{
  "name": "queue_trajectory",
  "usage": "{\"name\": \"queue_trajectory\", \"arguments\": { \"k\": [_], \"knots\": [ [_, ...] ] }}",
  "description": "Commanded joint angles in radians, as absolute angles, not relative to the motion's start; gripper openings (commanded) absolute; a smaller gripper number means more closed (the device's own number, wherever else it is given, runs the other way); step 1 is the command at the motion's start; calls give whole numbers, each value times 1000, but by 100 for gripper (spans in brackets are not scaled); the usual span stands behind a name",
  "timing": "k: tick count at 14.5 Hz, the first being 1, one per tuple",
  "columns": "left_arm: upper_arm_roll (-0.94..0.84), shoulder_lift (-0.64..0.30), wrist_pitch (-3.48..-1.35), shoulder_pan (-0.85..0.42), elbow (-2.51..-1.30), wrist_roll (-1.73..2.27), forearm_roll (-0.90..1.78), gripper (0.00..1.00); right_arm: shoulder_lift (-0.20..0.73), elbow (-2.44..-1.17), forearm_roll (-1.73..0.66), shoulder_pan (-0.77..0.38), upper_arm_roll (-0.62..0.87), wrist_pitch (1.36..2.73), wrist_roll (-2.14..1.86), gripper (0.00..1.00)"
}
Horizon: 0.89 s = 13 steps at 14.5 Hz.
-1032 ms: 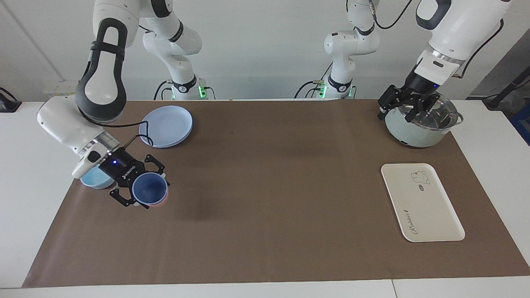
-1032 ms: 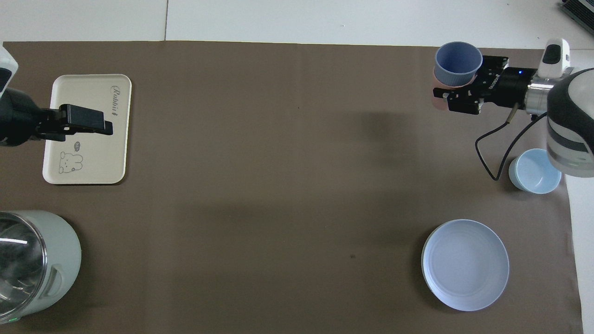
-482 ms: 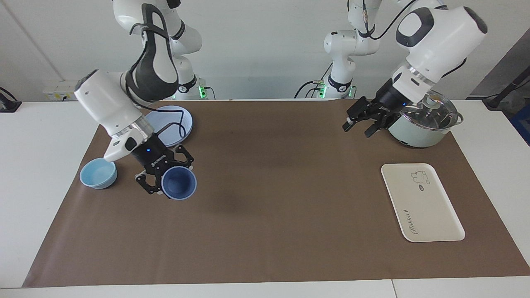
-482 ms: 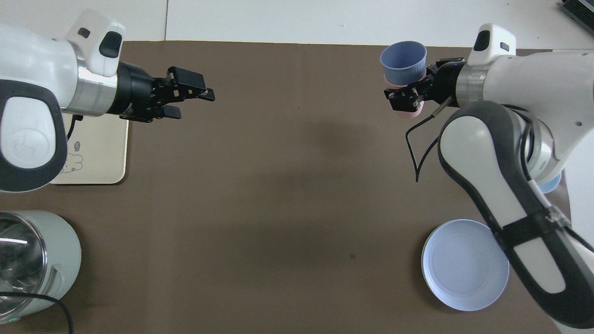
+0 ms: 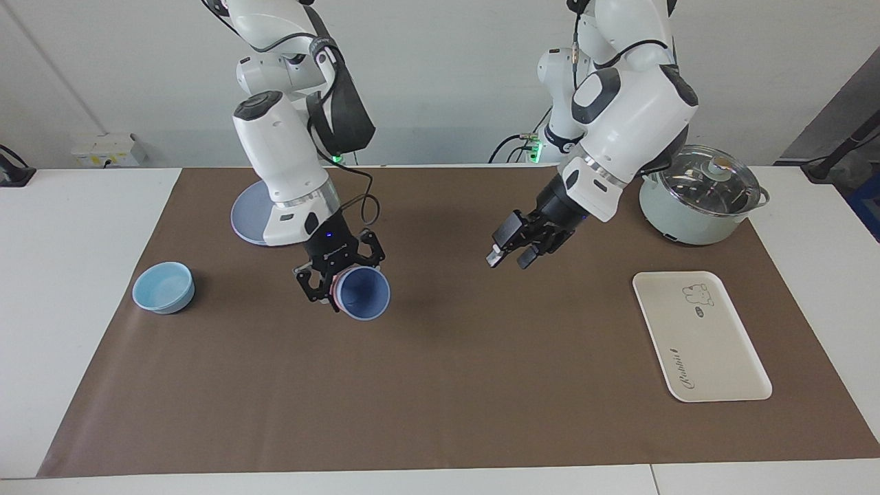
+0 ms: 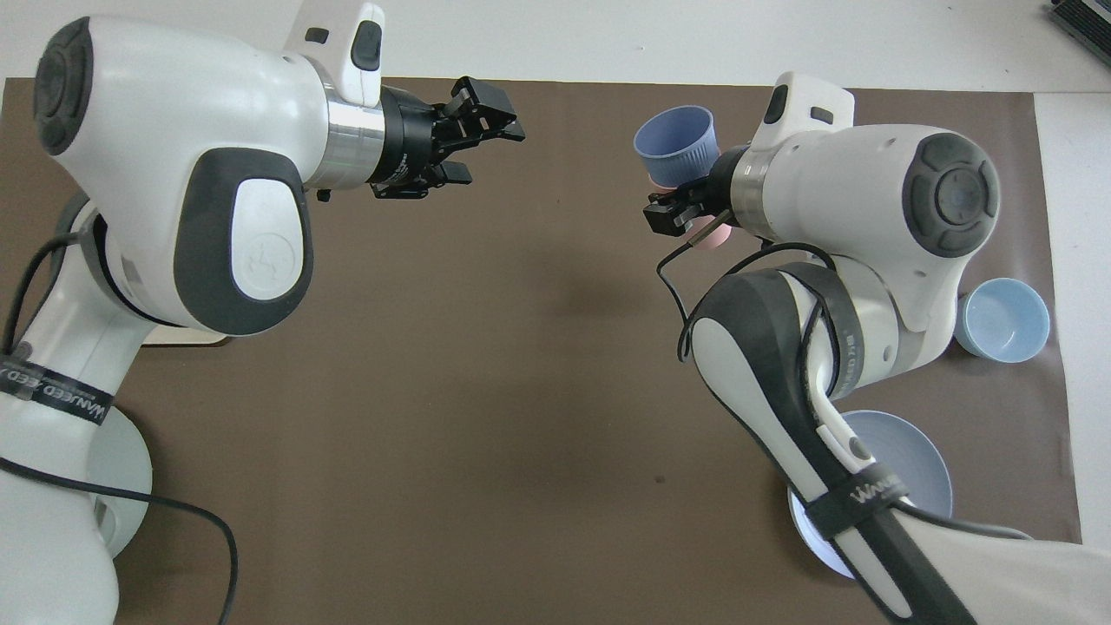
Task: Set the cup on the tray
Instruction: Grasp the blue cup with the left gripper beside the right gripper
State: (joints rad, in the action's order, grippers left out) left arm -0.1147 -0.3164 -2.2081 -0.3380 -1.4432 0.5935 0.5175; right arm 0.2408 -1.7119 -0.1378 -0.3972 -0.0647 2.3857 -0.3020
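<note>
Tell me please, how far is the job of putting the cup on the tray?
Done: the cup is picked up; the right hand is shut on it, holding it tilted in the air over the brown mat. In hand: the left hand is open over the middle of the mat, pointing toward the cup, perhaps for a handover. Left: the tray, at the left arm's end, has nothing on it.
</note>
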Motion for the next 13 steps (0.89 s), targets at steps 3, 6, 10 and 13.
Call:
{"name": "queue_trajectory", "arguments": {
  "k": [3, 6, 10, 13],
  "knots": [
    [-95, -475, -2289, -419, -1280, 741, 497, 71, 213, -1747, 17, -475, -67, 2401, -123, 0],
    [-92, -531, -2295, -448, -1229, 765, 488, 67, 213, -1753, 63, -495, -66, 2401, -78, 0],
    [-100, -528, -2219, -449, -1233, 764, 430, 62, 213, -1758, 69, -512, -66, 2404, -64, 0],
    [-101, -528, -2135, -448, -1224, 758, 430, 46, 213, -1759, 87, -512, -66, 2404, -64, 0]
  ]
}}
